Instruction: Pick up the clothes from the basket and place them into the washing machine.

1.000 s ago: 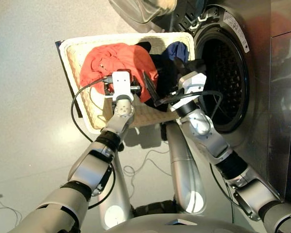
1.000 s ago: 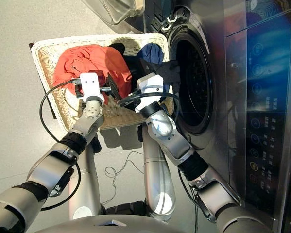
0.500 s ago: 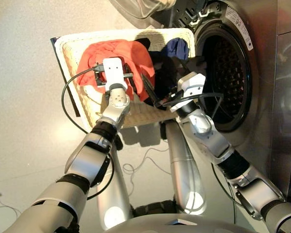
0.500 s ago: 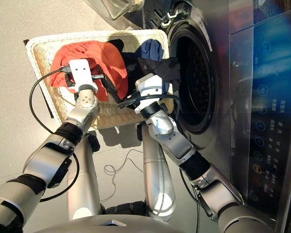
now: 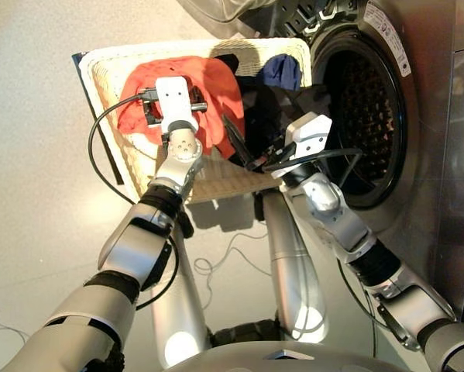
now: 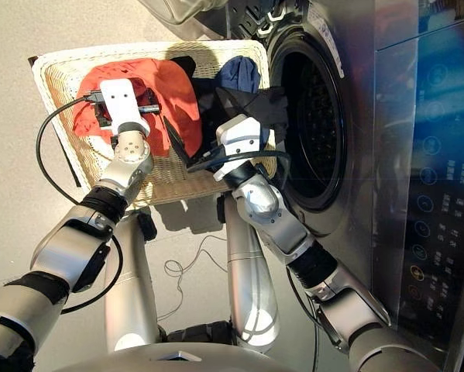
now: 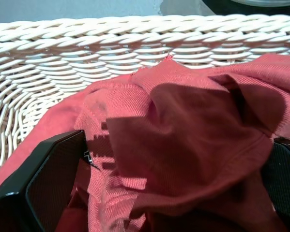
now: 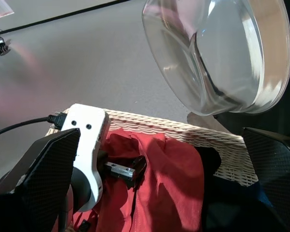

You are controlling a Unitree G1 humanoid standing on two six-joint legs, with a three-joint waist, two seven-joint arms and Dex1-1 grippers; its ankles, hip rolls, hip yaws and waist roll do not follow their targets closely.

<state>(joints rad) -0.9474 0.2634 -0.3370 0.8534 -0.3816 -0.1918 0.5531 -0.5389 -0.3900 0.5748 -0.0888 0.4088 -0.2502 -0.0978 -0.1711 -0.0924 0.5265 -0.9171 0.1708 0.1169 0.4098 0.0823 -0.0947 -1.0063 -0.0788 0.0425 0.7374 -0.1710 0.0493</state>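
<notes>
1. Head camera, left eye: the left claw [image 5: 172, 108] is reaching down over the coral-orange garment [image 5: 216, 85], which is lying heaped in the far-left part of the wicker basket [image 5: 108, 77]. The basket is sitting on the floor just beside the washing machine [image 5: 417, 178], probably so that each piece needs only a short carry to the open porthole. The right claw [image 5: 243, 151] is hovering over the basket's near-right side, its black fingers spread and holding nothing, above the black garment [image 5: 262, 116].

2. Head camera, right eye: the navy blue garment [image 6: 238, 74] is lying bunched at the far-right corner of the basket, nearest the drum [image 6: 321, 132]. No clothes are showing in the visible part of the drum, so the loading appears barely begun.

3. Left wrist camera: the two fingers are standing apart, one on each side of a raised fold of the coral-orange cloth, with the woven basket wall just behind. They are not pinching it yet; the pose looks set for closing on that fold.

4. Right wrist camera: the right claw's fingers are wide apart and empty, pointing across the basket toward the left claw and the glass door [image 8: 222, 53], which is swung open above the basket, keeping the porthole free.
</notes>
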